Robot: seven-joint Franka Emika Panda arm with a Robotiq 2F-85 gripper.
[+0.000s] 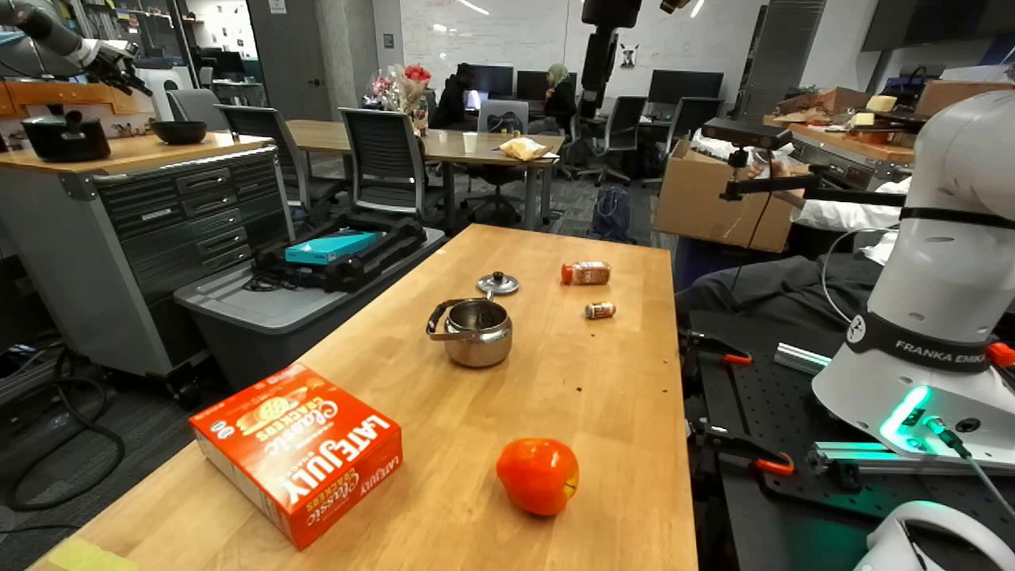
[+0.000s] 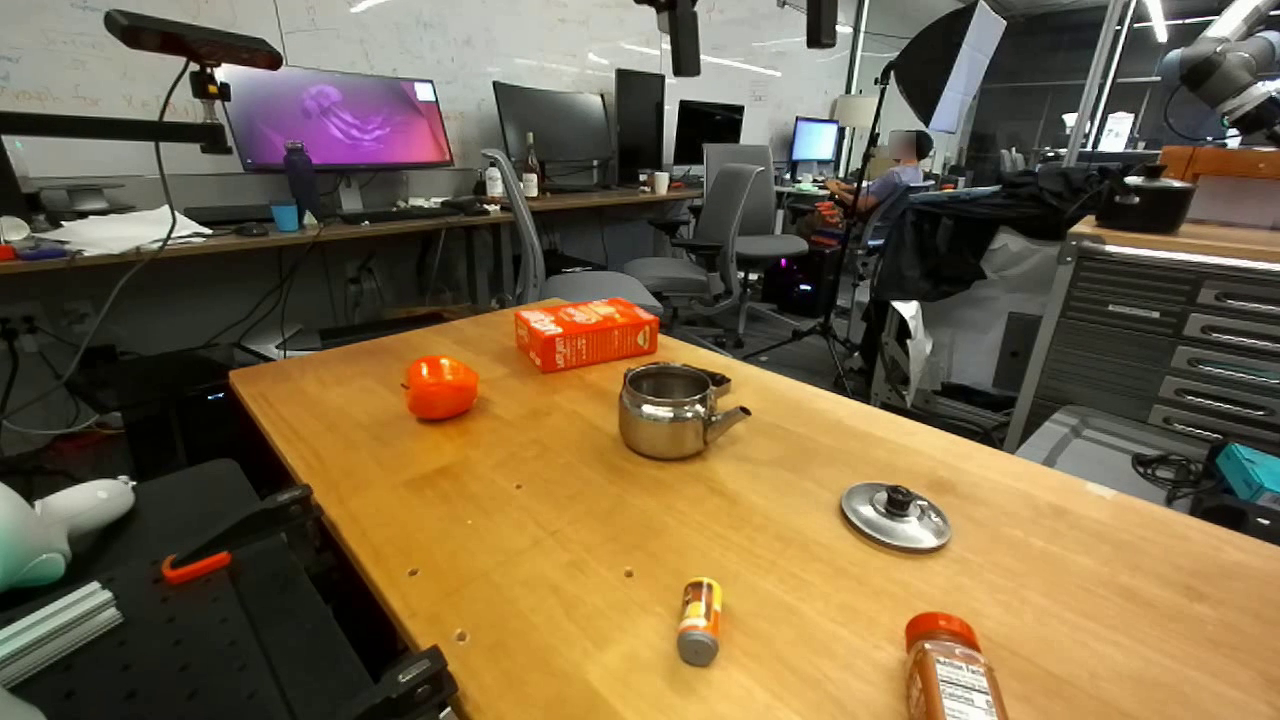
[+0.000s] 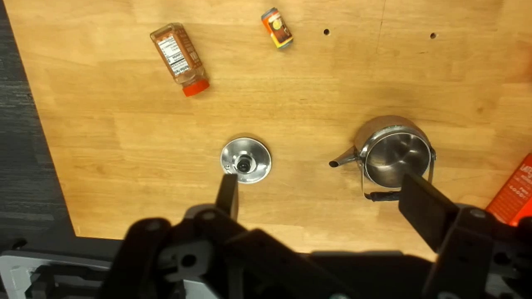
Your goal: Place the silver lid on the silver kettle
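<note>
Silver lid, round shiny metal with a black knob, lying flat, knob up, on a pale wooden table. In an exterior view it sits toward the far short edge, nearer the long edge away from the white robot base than the one beside it. Silver kettle, squat shiny metal, stands upright nearer the camera, mouth upward, black-sleeved handle folded down toward the edge away from the base. Red-orange cardboard cracker box on its broad face, close to that edge too. In an exterior view, glossy orange-red ball near the far short edge, beside the box but apart from it. Kettle stands between box and lid; spout points toward the lid, clear gap between. Small orange-and-brown cylinder with a grey end lies on its side, nearer the robot-side long edge than the lid; clear jar with red cap and brown contents partly out of view. In the wrist view, lid toward one table corner, kettle farther along the long edge. Black gripper has its fingers spread wide apart, tabletop visible in the gap; one tip hides part of the kettle.
</note>
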